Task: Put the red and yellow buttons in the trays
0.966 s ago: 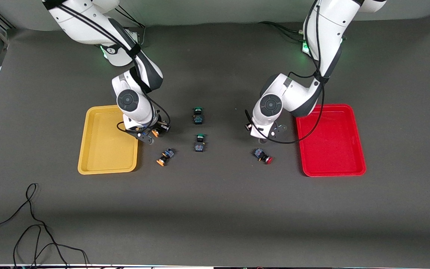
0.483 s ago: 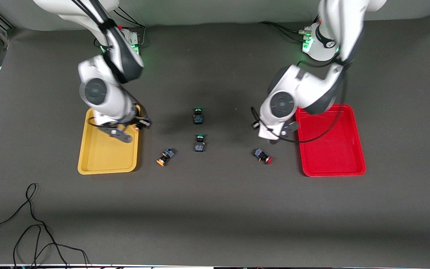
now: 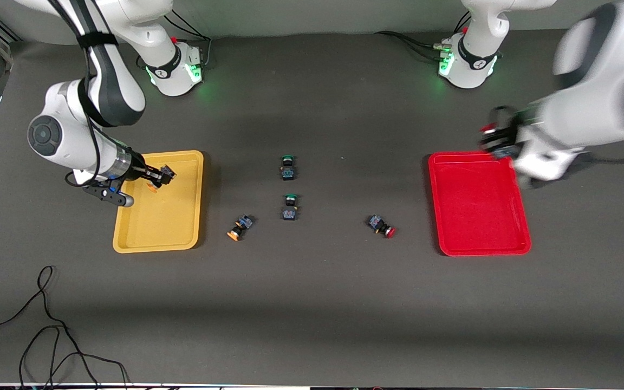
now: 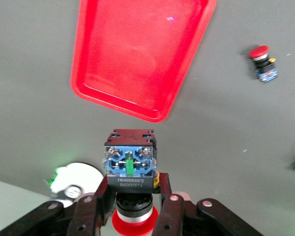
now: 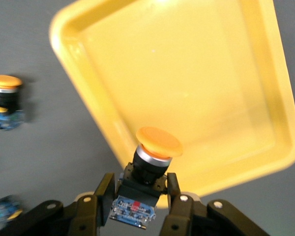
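My right gripper is shut on a yellow button and holds it above the yellow tray, over the part of the tray farthest from the front camera. In the right wrist view the gripper clamps the button's body over the tray's rim. My left gripper is shut on a red button above the corner of the red tray farthest from the front camera. The left wrist view shows the gripper holding that button short of the tray. A second yellow button and a second red button lie on the table.
Two green-capped switches lie at the middle of the table between the trays. A black cable lies on the table near the front camera at the right arm's end. Both trays hold nothing.
The right gripper carried its yellow button from beside the tray to over it. The left gripper swung up and outward with its red button, across the red tray toward its outer corner.
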`<state>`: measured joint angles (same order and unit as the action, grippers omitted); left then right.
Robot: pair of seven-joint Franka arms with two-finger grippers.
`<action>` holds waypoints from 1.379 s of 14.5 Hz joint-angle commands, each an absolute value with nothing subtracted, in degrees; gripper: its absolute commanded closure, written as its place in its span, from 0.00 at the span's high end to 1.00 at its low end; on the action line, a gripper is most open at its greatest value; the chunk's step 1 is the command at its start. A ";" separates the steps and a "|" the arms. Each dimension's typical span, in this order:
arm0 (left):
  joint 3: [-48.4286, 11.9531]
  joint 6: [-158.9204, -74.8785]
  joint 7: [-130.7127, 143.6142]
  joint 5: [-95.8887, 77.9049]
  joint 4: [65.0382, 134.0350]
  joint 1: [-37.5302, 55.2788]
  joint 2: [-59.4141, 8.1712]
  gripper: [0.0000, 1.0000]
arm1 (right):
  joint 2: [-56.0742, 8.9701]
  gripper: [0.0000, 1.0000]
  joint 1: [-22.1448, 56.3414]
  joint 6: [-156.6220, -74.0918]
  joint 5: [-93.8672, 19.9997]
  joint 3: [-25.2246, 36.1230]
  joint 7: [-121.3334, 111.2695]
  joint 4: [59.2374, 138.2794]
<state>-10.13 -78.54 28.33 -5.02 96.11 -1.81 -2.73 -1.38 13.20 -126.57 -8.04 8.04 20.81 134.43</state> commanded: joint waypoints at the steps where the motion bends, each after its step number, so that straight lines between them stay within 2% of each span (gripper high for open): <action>1: -10.90 -85.22 19.97 -3.78 109.21 -4.83 3.85 0.00 | -1.92 0.17 13.80 -135.59 -9.23 12.03 12.76 141.49; 4: -10.90 -98.83 19.60 -3.87 120.90 -5.98 2.56 0.00 | -4.48 0.21 13.80 -141.85 -9.23 12.30 10.38 144.05; 6: -10.90 -108.06 19.69 -3.87 125.40 -5.89 -2.43 0.00 | -5.10 0.23 13.80 -143.78 -9.40 12.39 9.41 145.10; 7: -10.90 -112.46 19.69 -3.87 126.90 -5.98 -5.16 0.00 | -5.01 0.49 13.80 -143.70 -9.49 12.39 9.40 145.37; 8: -10.90 -115.54 19.69 -3.87 127.96 -5.98 -7.71 0.00 | -4.92 0.99 13.80 -143.44 -9.49 12.39 9.58 145.37; 11: -10.90 -120.40 19.69 -3.87 128.93 -6.06 -13.35 0.01 | -3.70 1.00 13.97 -142.91 -9.49 12.31 10.37 144.67; 13: -10.64 -122.68 19.69 -3.87 128.94 -6.06 -15.99 0.16 | -3.17 1.00 14.41 -141.69 -9.49 11.87 12.38 142.22; 14: -10.29 -122.96 19.77 -3.87 128.85 -5.98 -16.34 0.51 | -3.25 1.00 14.41 -138.72 -9.49 11.00 14.39 139.16; 15: -10.02 -121.91 19.86 -3.87 128.41 -6.06 -15.91 1.00 | -3.86 1.00 14.41 -134.86 -9.49 9.42 16.94 134.52; 18: -10.11 -110.36 20.65 -3.87 123.25 -5.89 -10.92 0.99 | -9.64 1.00 14.41 -122.12 -9.58 6.07 30.02 116.08; 20: -10.37 -100.24 20.83 -3.78 118.93 -5.45 -4.17 0.99 | -16.58 1.00 14.33 -117.00 -11.67 2.22 39.06 104.03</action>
